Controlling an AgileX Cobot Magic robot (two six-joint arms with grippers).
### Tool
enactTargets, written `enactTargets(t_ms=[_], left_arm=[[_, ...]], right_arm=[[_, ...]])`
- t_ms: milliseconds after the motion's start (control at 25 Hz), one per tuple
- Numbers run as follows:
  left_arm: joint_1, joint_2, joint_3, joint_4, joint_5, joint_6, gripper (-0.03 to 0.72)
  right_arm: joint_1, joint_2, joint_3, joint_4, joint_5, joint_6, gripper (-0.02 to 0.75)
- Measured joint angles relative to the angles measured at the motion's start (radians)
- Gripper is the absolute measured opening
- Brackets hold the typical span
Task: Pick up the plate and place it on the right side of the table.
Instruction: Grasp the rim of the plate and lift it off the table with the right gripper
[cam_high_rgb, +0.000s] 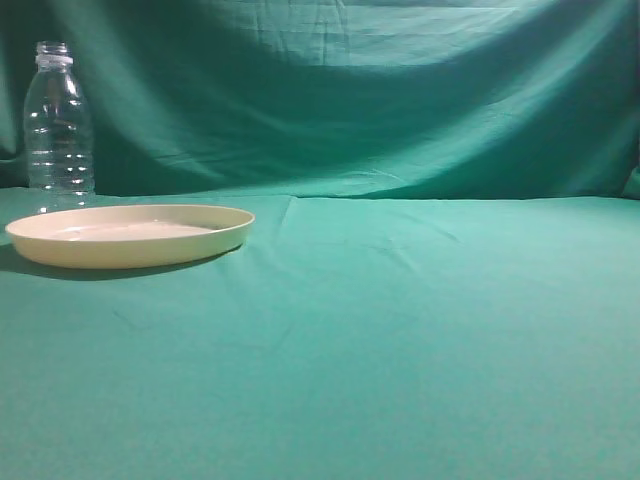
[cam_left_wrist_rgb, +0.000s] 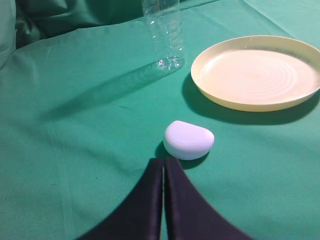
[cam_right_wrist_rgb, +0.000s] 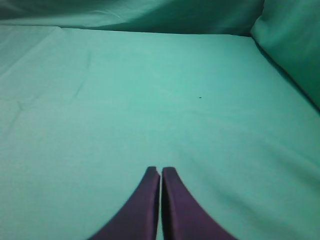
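The cream-yellow plate (cam_high_rgb: 130, 234) lies flat on the teal-green table (cam_high_rgb: 400, 330) at the left, empty. It also shows in the left wrist view (cam_left_wrist_rgb: 257, 72) at the upper right. My left gripper (cam_left_wrist_rgb: 163, 161) is shut and empty, above the cloth, well short of the plate and to its left. My right gripper (cam_right_wrist_rgb: 160, 171) is shut and empty over bare cloth; no plate shows in its view. Neither gripper shows in the exterior view.
A clear plastic bottle (cam_high_rgb: 58, 125) stands upright behind the plate's left end; its lower part shows in the left wrist view (cam_left_wrist_rgb: 164, 32). A small white rounded object (cam_left_wrist_rgb: 188, 139) lies on the cloth just ahead of my left fingertips. Green cloth backdrop (cam_high_rgb: 350, 90) behind.
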Motion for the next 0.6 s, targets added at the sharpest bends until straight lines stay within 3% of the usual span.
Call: enactTargets(t_ms=[160, 400, 600], left_arm=[[0.0, 0.0, 0.0, 0.0, 0.0, 0.0, 0.0], [0.0, 0.0, 0.0, 0.0, 0.0, 0.0, 0.0], [0.0, 0.0, 0.0, 0.0, 0.0, 0.0, 0.0]], right_arm=[[0.0, 0.0, 0.0, -0.023, -0.085, -0.02, 0.0], [0.0, 0.0, -0.002, 0.073, -0.515, 0.102, 0.0], [0.0, 0.111, -0.217, 0.006, -0.328, 0.215, 0.0]])
